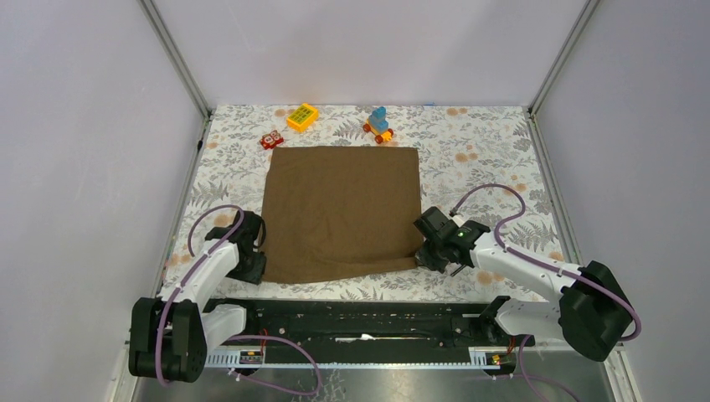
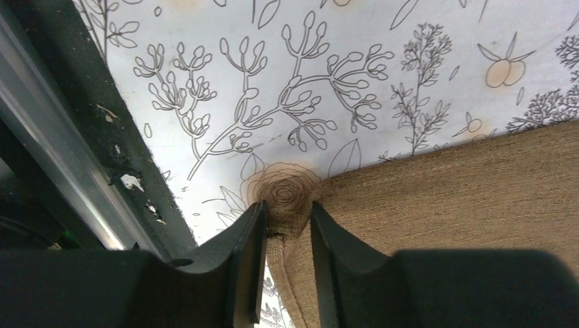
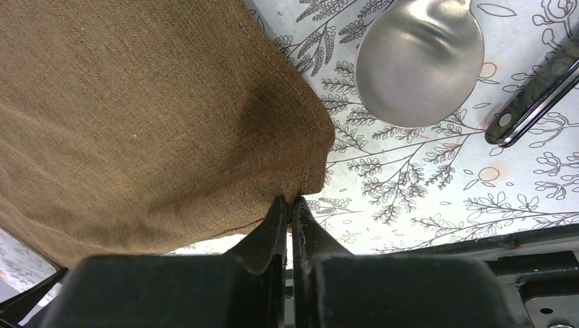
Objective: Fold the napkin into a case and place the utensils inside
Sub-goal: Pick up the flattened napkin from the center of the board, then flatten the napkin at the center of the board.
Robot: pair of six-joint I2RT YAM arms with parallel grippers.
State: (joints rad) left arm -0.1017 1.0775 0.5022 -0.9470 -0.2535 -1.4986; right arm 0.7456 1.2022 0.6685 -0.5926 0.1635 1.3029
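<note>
The brown napkin (image 1: 343, 209) lies spread flat on the floral tablecloth. My left gripper (image 1: 251, 266) is at its near left corner. In the left wrist view the jaws of that gripper (image 2: 287, 213) stand a little apart, and the corner of the napkin (image 2: 464, 198) is bunched up between them, touching both fingers. My right gripper (image 1: 429, 251) is at the near right corner. The right gripper (image 3: 290, 199) is shut on the hem of the napkin (image 3: 136, 116), which rises slightly off the table. A silver spoon (image 3: 420, 65) and a thin dark utensil (image 3: 539, 96) lie just right of that corner.
A yellow block (image 1: 302, 116), a blue wheeled toy (image 1: 378, 124) and a small red toy (image 1: 270, 140) sit beyond the napkin's far edge. The black mounting rail (image 1: 360, 322) runs along the near edge, close behind both grippers. Enclosure walls stand at left, right and back.
</note>
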